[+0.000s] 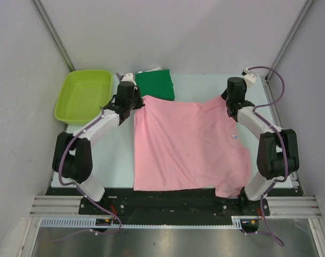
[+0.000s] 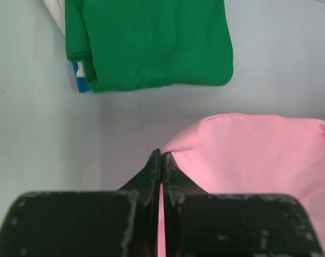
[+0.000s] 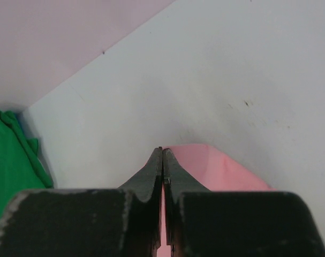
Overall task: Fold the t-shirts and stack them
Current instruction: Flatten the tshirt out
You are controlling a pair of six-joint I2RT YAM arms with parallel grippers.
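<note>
Pink shirt [image 1: 189,144]: spread flat over the middle of the table [image 1: 205,85], near hem at the table's near edge, far edge raised at both ends.
Left gripper [image 2: 160,160]: jaws closed, pinching the cloth's far left corner at their very tips.
Right gripper [image 3: 162,158]: jaws closed on the far right corner, likewise only a thin bite.
Green shirt [image 1: 156,84]: folded at the far edge, just beyond the left gripper; a blue shirt [image 2: 81,84] shows its edge beneath.
Tub [image 1: 83,93]: far left corner, apart from the cloth.
Slip risk: with so little cloth between the tips, a quick pull could free one corner and the fold would land skewed.
Snag risk: a sweep of the left gripper toward the far edge could nudge or drag the green shirt.
Uneven travel: if one arm leads, the raised edge twists and wrinkles set in.
Near edge: the hem lies at the rim; dragging nearward could spill it over.
Open room: bare table from the right gripper to the far right corner; the left strip is taken by the left arm [image 1: 92,131].
</note>
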